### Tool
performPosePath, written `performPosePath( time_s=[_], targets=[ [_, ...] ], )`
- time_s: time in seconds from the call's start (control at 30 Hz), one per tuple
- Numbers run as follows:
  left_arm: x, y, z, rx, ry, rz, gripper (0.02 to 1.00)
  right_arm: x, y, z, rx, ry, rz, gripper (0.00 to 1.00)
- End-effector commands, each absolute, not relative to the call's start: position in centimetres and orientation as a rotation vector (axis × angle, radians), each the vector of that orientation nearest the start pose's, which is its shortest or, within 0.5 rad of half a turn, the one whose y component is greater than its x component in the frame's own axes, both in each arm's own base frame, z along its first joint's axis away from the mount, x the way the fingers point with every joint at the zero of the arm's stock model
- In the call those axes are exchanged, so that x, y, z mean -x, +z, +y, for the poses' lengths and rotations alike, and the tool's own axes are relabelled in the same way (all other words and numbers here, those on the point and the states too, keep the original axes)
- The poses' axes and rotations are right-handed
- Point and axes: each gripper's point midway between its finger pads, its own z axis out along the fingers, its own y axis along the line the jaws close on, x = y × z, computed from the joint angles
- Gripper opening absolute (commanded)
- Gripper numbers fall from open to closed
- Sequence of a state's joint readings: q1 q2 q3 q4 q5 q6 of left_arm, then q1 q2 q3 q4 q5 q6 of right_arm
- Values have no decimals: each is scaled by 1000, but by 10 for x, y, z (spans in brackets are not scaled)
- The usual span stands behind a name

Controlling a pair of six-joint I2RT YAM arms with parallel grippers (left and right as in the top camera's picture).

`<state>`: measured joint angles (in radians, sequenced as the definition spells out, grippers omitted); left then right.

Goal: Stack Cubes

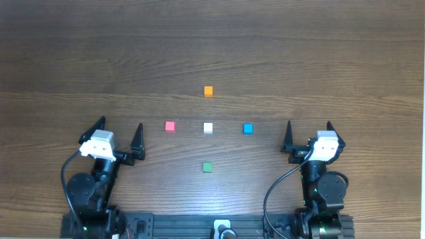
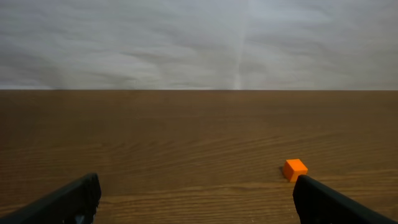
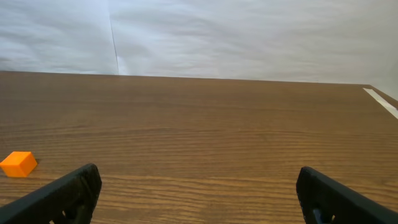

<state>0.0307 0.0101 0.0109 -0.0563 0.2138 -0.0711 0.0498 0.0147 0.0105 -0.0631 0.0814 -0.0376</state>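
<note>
Gaping wide and empty, the left fingers (image 1: 138, 138) and right fingers (image 1: 288, 138) could clip the pink cube (image 1: 170, 125) or blue cube (image 1: 248, 128) when closing on the white cube (image 1: 208, 127) between them.

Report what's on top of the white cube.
Nothing: the white cube shows a bare top face; the orange cube, pink cube, blue cube and green cube lie apart from it on the table. Its underside is hidden.
</note>
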Motion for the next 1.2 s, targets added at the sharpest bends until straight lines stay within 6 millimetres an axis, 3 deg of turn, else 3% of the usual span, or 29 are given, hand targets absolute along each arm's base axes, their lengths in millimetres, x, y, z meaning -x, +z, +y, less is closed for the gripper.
performPosePath(
  time_s=[0.03, 0.23, 0.4, 0.53, 0.67, 0.9, 1.2],
  targets=[
    [-243, 162, -29, -91, -196, 1624, 998, -246, 158, -5, -2, -76, 1640, 993],
    [-243, 165, -37, -58, -300, 1647, 998, -246, 158, -5, -2, -76, 1640, 993],
    [-249, 198, -56, -98, -445, 1729, 998, -246, 158, -5, -2, -76, 1641, 993],
    [-262, 224, -67, -71, -557, 1907, 998, -246, 158, -5, -2, -76, 1640, 991],
    [-277, 230, -77, -36, -614, 2160, 998, -246, 158, -5, -2, -76, 1640, 991],
    [-299, 199, -108, -92, -503, 2511, 998, -246, 158, -5, -2, -76, 1640, 991],
    [-305, 119, -127, 44, -272, 2777, 998, -246, 158, -5, -2, -76, 1640, 993]
  ],
)
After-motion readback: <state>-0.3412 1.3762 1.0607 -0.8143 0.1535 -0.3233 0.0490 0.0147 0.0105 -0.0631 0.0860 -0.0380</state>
